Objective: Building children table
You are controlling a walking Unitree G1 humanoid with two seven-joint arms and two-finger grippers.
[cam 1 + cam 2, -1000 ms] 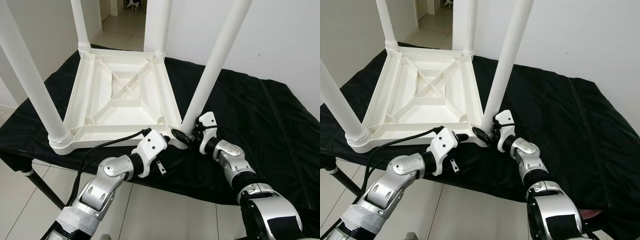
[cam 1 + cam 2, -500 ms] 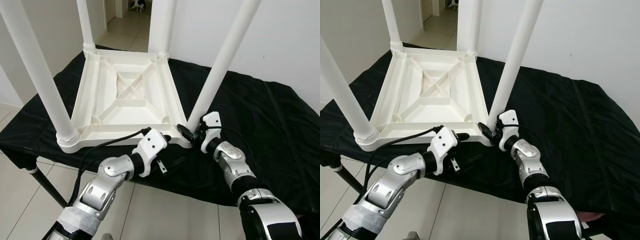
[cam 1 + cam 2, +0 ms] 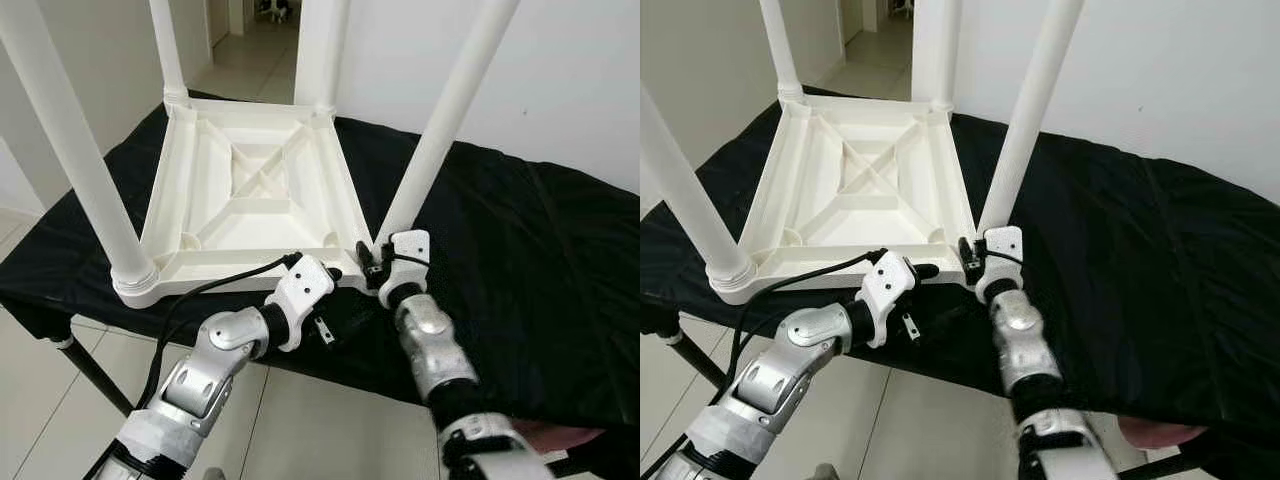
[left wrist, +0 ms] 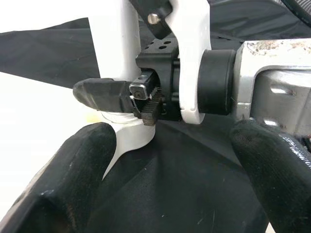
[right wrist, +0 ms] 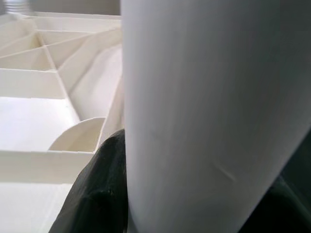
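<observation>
Right wrist view: right gripper (image 3: 372, 262) clamped round the base of a table leg (image 5: 204, 107)
Upturned white table (image 3: 250, 190) lies on a black cloth (image 3: 520, 250); left gripper (image 4: 170, 160) spread wide, holding nothing, just beside that leg.

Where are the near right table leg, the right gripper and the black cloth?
near right table leg (image 3: 445, 125), left eye view, mid-shaft
right gripper (image 3: 372, 262), left eye view, fingers at the leg's base
black cloth (image 3: 530, 260), left eye view, bare part right of the table

Near corner leg (image 3: 440, 120) crowded; open cloth beyond it.
Right hand (image 3: 372, 268) grips the leg's base, left hand (image 3: 330, 285) just beside; black-draped surface (image 3: 520, 250) beyond the leg lies bare.
</observation>
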